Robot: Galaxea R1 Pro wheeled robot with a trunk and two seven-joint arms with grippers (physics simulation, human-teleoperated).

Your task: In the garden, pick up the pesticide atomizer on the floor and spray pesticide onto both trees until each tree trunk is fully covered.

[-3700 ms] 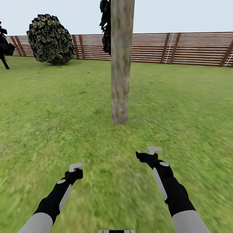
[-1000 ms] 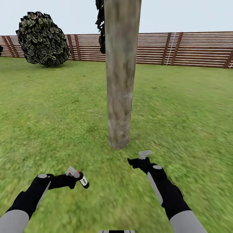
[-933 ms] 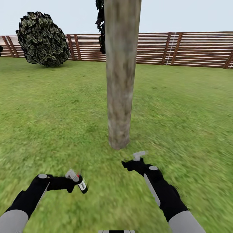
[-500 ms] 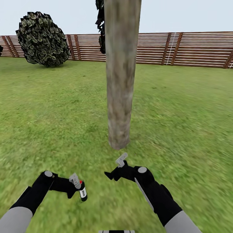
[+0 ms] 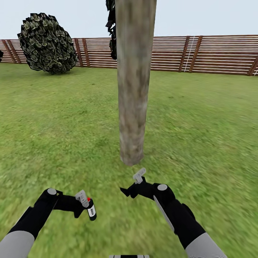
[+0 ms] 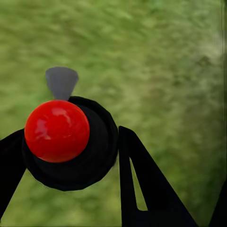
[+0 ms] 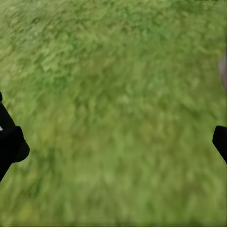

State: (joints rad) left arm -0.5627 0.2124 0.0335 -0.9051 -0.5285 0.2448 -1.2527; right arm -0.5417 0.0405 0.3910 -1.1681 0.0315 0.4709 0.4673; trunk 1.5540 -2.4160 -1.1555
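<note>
one trunk ahead, atomizer in left grip, spraying not yet begun

one thick tree trunk (image 5: 133, 89) dead ahead on the lawn (image 5: 208, 118), mottled grey-brown, bark bare from base upward. brown slat fence (image 5: 200, 53) behind, round shrub (image 5: 46, 43) far off to the left.

left gripper (image 5: 86, 205) clenched on the pesticide atomizer (image 5: 91, 212): small dark bottle, pale label, hanging low over grass, well short of the trunk and left of it. from the left wrist view, looking down on the atomizer (image 6: 71, 142), red dot on top, black fingers (image 6: 142, 189) hugging its sides, grass beyond.

right gripper (image 5: 132, 184) released and empty, near the trunk base but apart from it; in the right wrist view, right gripper (image 7: 113, 142) spread wide with grass between.

judged step: bring the nozzle to bear on the trunk.

how to do it well:
- raise the left arm and turn the wrist until the nozzle faces bark, not ground; nozzle heading cannot be told from these views, so check first.
- close in near the trunk, without touching.
- keep the clench firm; small bottle, likely to twist or slip.
- sweep from base upward in slow passes, then work round the far side, hidden from here.
- hold the right arm clear of the spray path.
- watch for white specks settling evenly before leaving for the second tree.
</note>
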